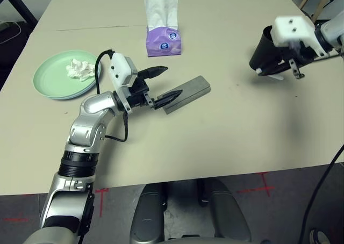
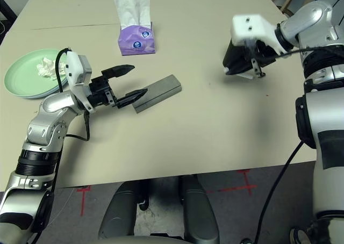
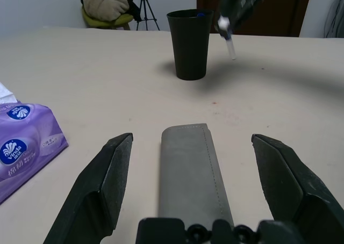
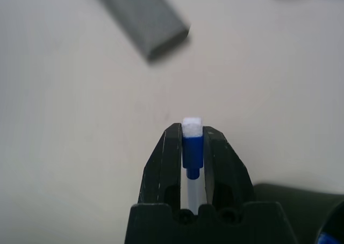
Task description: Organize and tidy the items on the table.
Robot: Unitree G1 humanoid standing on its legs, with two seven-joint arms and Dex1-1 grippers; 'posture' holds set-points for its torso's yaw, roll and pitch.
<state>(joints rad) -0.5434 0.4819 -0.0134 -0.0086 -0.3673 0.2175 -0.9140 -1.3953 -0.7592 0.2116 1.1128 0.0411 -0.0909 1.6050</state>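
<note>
On the beige worktop [image 1: 226,131], the left eye view counts 1 grey glasses case [image 1: 188,93], 1 purple tissue box [image 1: 163,40], 1 pale green plate [image 1: 56,77] and 1 black cup [image 1: 269,53]. That plate, at the robot's left, holds 1 crumpled white tissue [image 1: 80,69]; a second plate may lie under it, but I cannot tell. White tissue stands up from the box's top. The case lies flat near the middle, its long axis running diagonally from near-left to far-right. The left gripper [image 1: 163,84] points at its near end, fingers spread wide, holding nothing.

From the right eye view, the right gripper [image 2: 252,69] hangs above the worktop at the robot's right, just in front of the cup, with a thin white piece sticking out below it.

Through the left wrist view, the case runs lengthwise straight away from the camera between the 2 open fingers [image 3: 102,185], not touching either. The cup stands upright beyond it, mouth up, well apart from the case; a blue tip shows at its rim.

Seen by the right wrist view, the 2 fingers are clamped on a slim blue-and-white object [image 4: 192,142], probably a pen, and the case lies on the worktop below.
</note>
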